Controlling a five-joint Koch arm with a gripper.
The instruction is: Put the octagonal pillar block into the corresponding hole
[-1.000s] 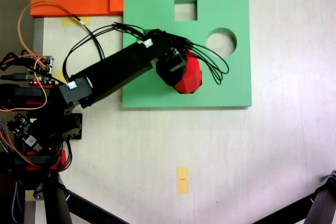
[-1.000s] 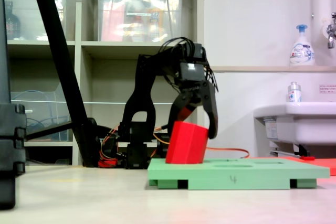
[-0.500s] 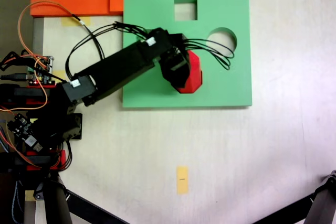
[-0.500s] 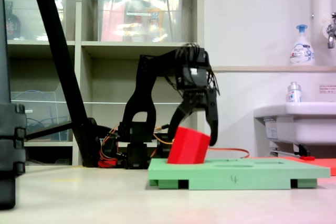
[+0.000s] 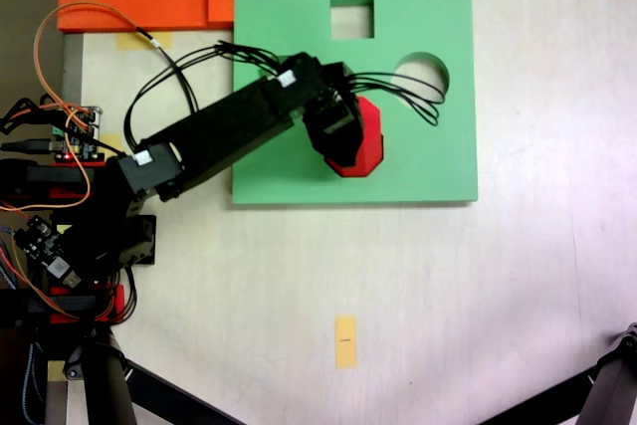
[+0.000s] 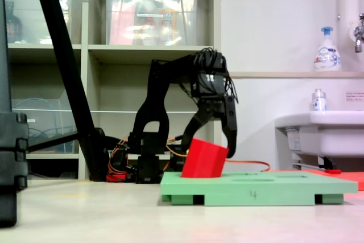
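Bright red octagonal pillar block [image 6: 203,159], tilted, partly sunk in green board [image 6: 273,189]

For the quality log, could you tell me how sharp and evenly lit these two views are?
In a fixed view from above, the red octagonal block looks soft and oversaturated on the green board; in a fixed view from the side, lighting is even, and the block is sharp, tilted under the gripper.

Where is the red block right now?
The red block sits tilted on the green board, left of its round hole, between the open end effector's jaws.
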